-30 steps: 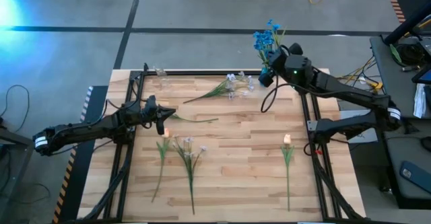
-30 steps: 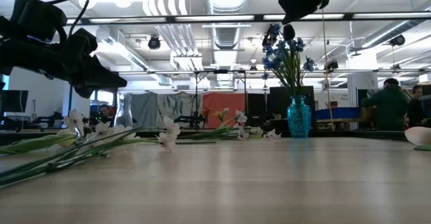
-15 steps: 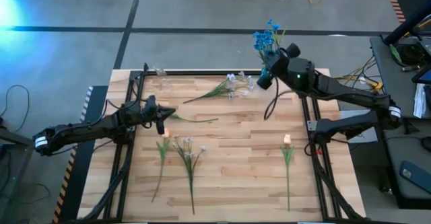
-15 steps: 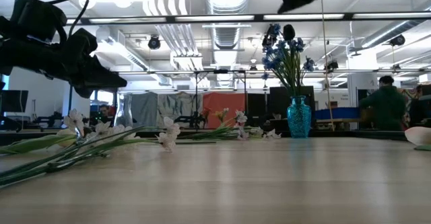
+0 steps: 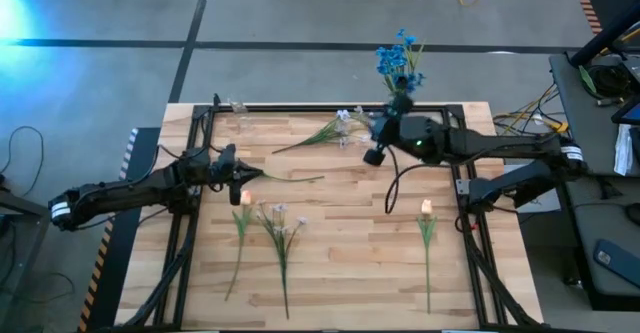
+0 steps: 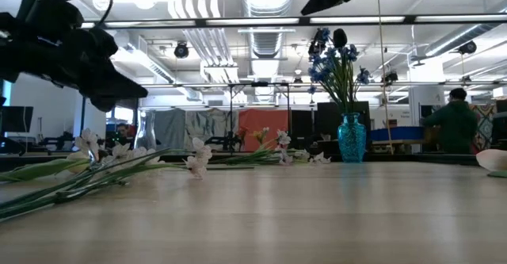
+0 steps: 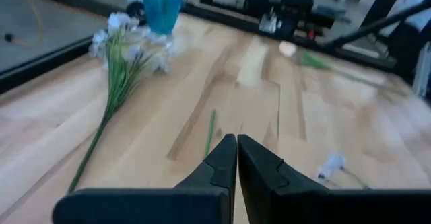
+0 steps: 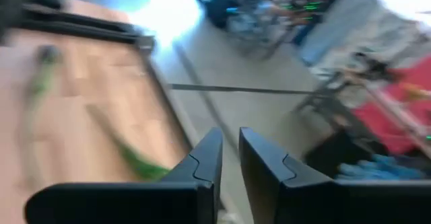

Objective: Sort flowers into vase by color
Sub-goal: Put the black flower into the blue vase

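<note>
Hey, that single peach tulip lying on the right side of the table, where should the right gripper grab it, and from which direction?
Probably from straight above, on the bare green stem below the leaves. The peach tulip lies flat and alone on the table, its stem running toward the near edge, so fingers set across the stem should close cleanly. The right gripper is the closer one.

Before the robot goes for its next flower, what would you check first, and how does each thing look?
1. Blue flowers in the blue vase: ok.
2. Vase standing upright: ok.
3. Right gripper empty: ok, fingers nearly together with nothing between them.
4. Left gripper empty: ok, shut on nothing.
5. White-lilac stem near the vase lies free of both grippers: ok.
6. Peach bud on the right untouched: ok.
</note>
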`<act>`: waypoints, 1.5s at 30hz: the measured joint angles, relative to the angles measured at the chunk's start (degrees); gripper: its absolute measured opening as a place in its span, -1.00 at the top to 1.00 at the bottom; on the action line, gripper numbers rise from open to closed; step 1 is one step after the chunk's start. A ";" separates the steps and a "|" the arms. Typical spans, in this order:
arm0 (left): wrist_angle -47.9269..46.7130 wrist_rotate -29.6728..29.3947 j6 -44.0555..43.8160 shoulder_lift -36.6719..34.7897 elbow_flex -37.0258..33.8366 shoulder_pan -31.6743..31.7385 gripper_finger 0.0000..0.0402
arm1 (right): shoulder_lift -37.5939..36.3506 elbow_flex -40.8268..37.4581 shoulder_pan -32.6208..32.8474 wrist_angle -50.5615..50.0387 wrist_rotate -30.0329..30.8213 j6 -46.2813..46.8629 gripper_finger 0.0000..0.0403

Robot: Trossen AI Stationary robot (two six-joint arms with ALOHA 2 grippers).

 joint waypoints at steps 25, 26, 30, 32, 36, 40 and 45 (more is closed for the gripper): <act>5.37 -9.25 1.62 -0.39 0.49 -0.09 1.00 | 43.19 28.36 2.45 0.52 -29.59 22.04 0.17; 5.40 -9.68 1.44 -0.63 0.49 -0.09 1.00 | 44.44 29.64 2.36 0.42 -29.68 22.23 0.18; 5.52 -10.58 0.53 -1.49 0.49 -0.09 1.00 | 49.45 34.39 2.08 -0.01 -30.90 23.49 0.22; 5.51 -11.16 0.29 -1.67 0.49 -0.09 1.00 | 52.55 36.90 1.99 -0.33 -32.42 24.12 0.22; 5.50 -11.19 -0.07 -1.71 0.46 -0.09 1.00 | 58.73 42.75 1.71 -2.70 -33.71 24.82 0.19; 5.46 -11.19 -0.33 -1.77 0.36 -0.09 1.00 | 64.88 49.98 1.20 -7.01 -33.72 24.80 0.16; 5.45 -11.17 -0.50 -1.99 0.23 -0.09 1.00 | 70.90 57.28 -0.15 -12.17 -33.69 24.82 0.17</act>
